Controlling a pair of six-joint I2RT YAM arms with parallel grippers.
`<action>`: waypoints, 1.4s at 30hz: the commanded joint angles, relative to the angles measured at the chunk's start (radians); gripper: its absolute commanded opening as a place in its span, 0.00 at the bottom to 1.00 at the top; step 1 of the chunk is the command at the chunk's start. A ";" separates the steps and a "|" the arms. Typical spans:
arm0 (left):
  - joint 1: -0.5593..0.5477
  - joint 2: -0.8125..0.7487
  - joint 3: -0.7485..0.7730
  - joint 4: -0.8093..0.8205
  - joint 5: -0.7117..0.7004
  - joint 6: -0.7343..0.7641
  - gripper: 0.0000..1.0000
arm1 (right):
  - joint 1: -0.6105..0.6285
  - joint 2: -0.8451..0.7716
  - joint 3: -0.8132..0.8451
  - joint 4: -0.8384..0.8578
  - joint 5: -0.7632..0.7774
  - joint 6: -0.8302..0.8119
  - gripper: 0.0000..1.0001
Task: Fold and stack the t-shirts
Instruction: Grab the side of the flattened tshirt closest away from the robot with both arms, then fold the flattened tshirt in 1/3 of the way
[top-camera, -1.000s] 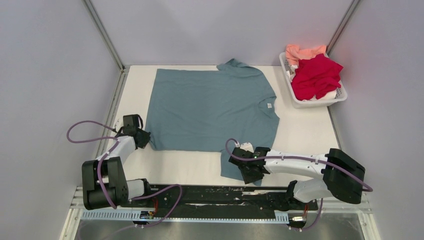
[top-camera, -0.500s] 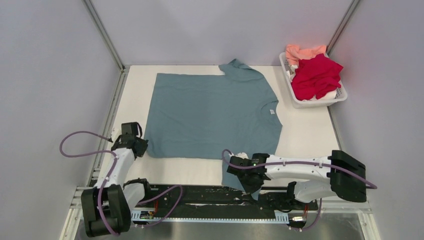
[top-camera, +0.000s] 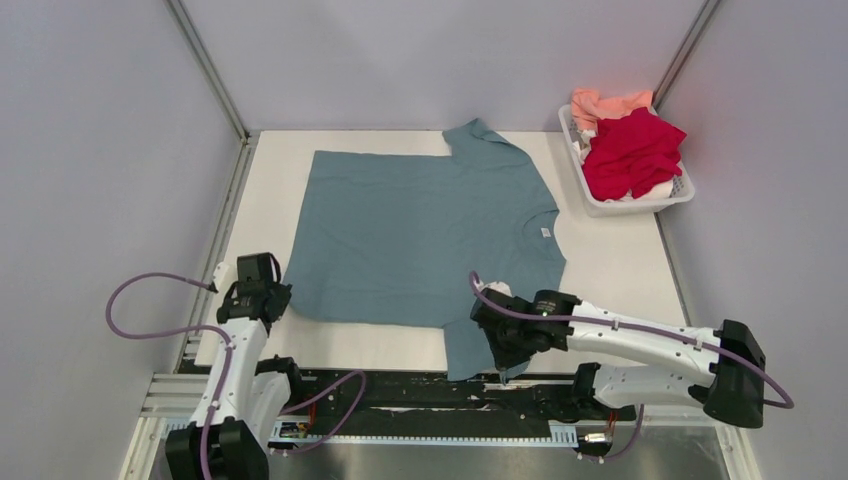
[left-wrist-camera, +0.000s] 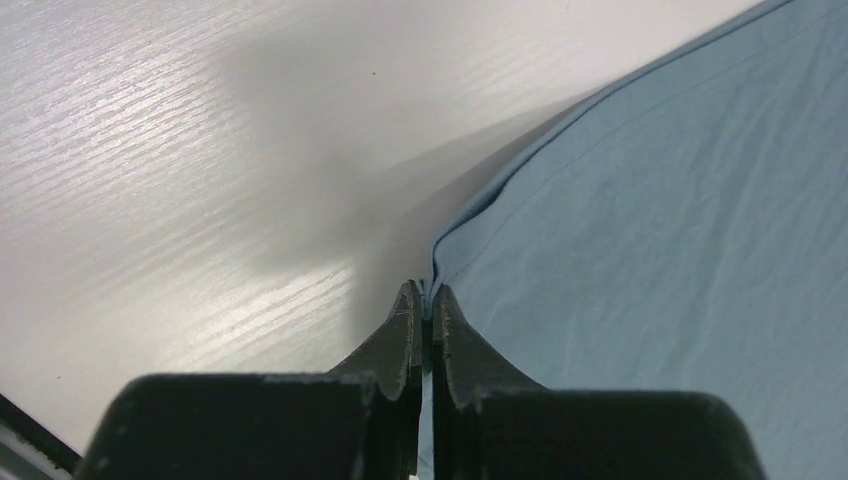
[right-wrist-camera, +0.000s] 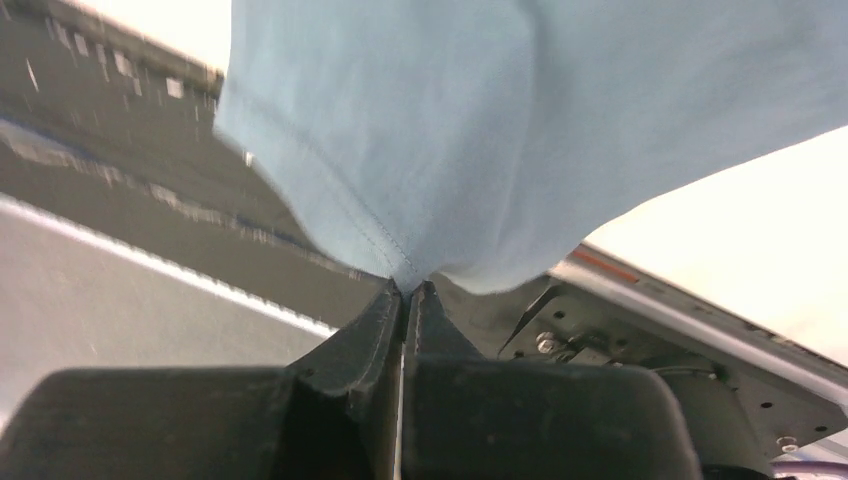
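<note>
The teal-blue t-shirt (top-camera: 420, 235) lies spread flat on the white table, small white tag (top-camera: 545, 233) at its collar on the right. My left gripper (top-camera: 268, 305) is shut on the shirt's near left corner; in the left wrist view the hem (left-wrist-camera: 432, 270) is pinched between the fingertips. My right gripper (top-camera: 500, 360) is shut on the near sleeve (top-camera: 468, 345), which hangs over the table's front edge; the right wrist view shows the cloth (right-wrist-camera: 500, 130) gripped at a seam. The crimson t-shirt (top-camera: 632, 152) and the salmon-pink t-shirt (top-camera: 605, 103) lie crumpled in the basket.
The white slotted basket (top-camera: 640, 205) stands at the back right corner of the table. A black rail with the arm bases (top-camera: 400, 392) runs along the near edge. Grey walls close in the left, right and back sides.
Both grippers have pulled the blue shirt toward the near edge. The left gripper moved nearer along the left side; the right gripper rose and the sleeve now hangs over the front edge.
</note>
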 joint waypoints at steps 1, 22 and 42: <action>0.002 0.049 0.063 0.027 -0.012 -0.012 0.00 | -0.140 -0.052 0.096 -0.005 0.194 -0.023 0.00; 0.002 0.503 0.334 0.226 0.052 -0.051 0.00 | -0.633 0.145 0.279 0.512 0.403 -0.428 0.00; 0.002 0.742 0.505 0.250 0.078 0.007 0.09 | -0.779 0.435 0.410 0.675 0.300 -0.618 0.05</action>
